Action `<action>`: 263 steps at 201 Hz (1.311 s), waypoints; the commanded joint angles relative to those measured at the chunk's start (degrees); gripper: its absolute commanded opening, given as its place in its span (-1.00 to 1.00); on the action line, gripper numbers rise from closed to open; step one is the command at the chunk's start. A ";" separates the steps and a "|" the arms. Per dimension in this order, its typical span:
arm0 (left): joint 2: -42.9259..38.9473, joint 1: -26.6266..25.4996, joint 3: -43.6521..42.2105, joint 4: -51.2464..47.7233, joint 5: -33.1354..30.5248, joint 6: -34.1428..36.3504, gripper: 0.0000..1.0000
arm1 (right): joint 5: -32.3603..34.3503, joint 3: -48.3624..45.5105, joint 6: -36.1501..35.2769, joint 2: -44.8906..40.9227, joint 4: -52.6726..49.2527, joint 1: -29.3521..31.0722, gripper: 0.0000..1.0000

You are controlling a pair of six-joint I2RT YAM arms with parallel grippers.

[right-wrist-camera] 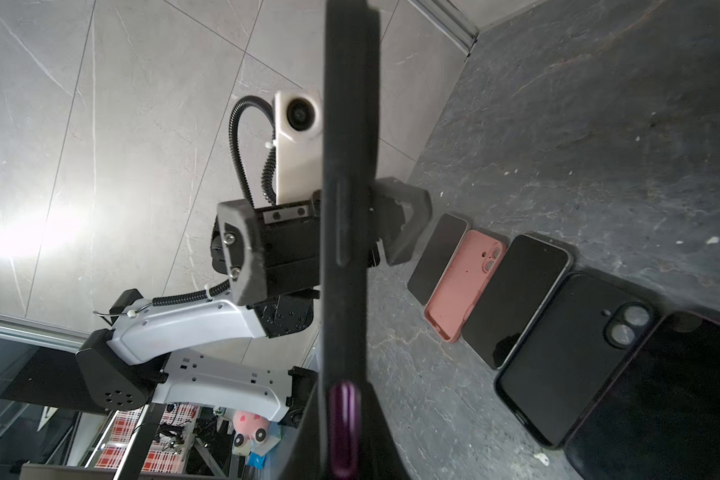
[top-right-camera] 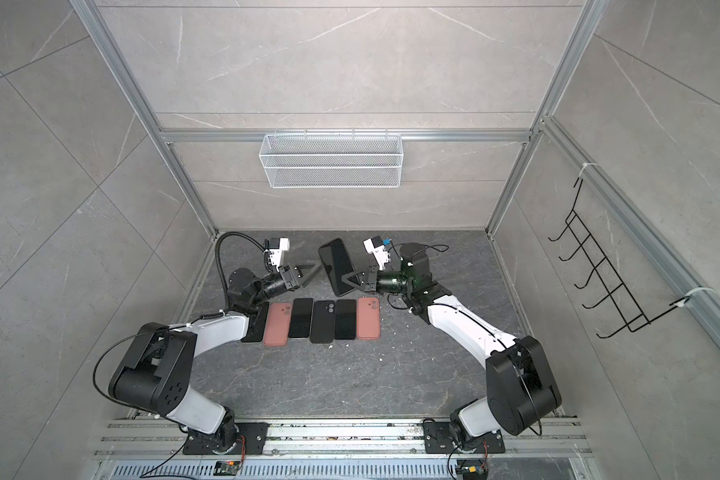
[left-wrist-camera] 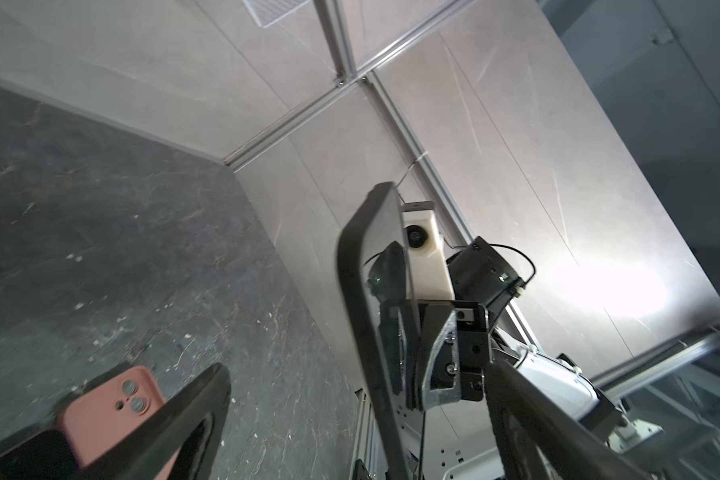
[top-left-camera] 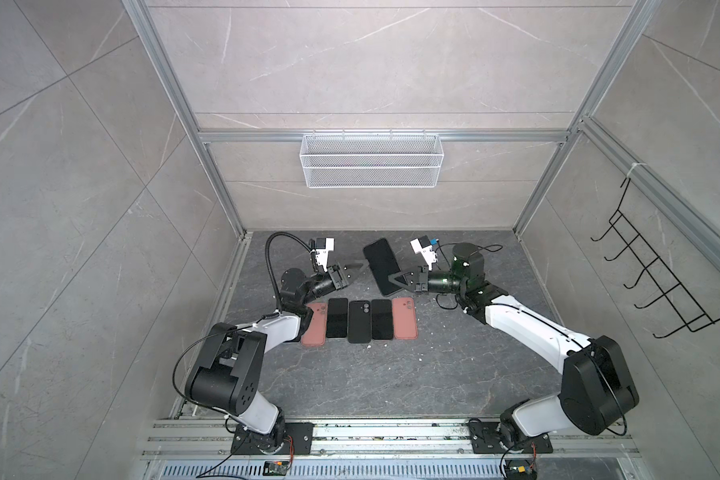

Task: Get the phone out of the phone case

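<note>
A black phone case (top-left-camera: 381, 266) (top-right-camera: 336, 266) with the phone in it hangs tilted above the dark table, screen up. My right gripper (top-left-camera: 396, 281) (top-right-camera: 351, 281) is shut on its near right corner. In the right wrist view the case (right-wrist-camera: 346, 166) is edge-on between the fingers, and the phone's purple edge (right-wrist-camera: 344, 419) shows through a cutout. My left gripper (top-left-camera: 357, 272) (top-right-camera: 313, 272) is open, its fingers (left-wrist-camera: 192, 403) spread to either side of the case's left edge (left-wrist-camera: 352, 291) without touching it.
A row lies flat on the table (top-left-camera: 391, 374) below both grippers: black phone, pink case (top-left-camera: 314, 328), black phone (top-left-camera: 336, 318), black case (top-left-camera: 359, 322), black phone (top-left-camera: 382, 319), pink case (top-left-camera: 405, 318). A wire basket (top-left-camera: 371, 160) hangs on the back wall, a hook rack (top-left-camera: 661, 282) on the right wall.
</note>
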 commanded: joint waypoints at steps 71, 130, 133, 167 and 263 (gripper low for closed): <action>9.22 -1.21 10.03 9.55 6.22 -5.55 -0.36 | -3.43 -2.87 2.84 -1.60 9.19 1.54 -1.00; 8.27 -1.19 9.56 9.55 4.93 -8.43 -1.00 | -2.03 -4.37 -5.69 -8.09 -2.36 1.62 -0.14; 7.80 -1.14 9.28 9.49 4.00 -8.45 -1.00 | -0.80 -4.70 -6.07 -9.04 -2.95 1.68 -0.02; -2.41 -2.89 5.91 0.71 -17.51 -4.63 -1.00 | 21.67 -16.55 -0.48 -22.48 4.59 2.54 0.85; -15.35 -21.13 4.57 -10.24 -55.48 4.55 -1.00 | 34.14 -27.07 8.62 -21.10 36.02 9.81 0.87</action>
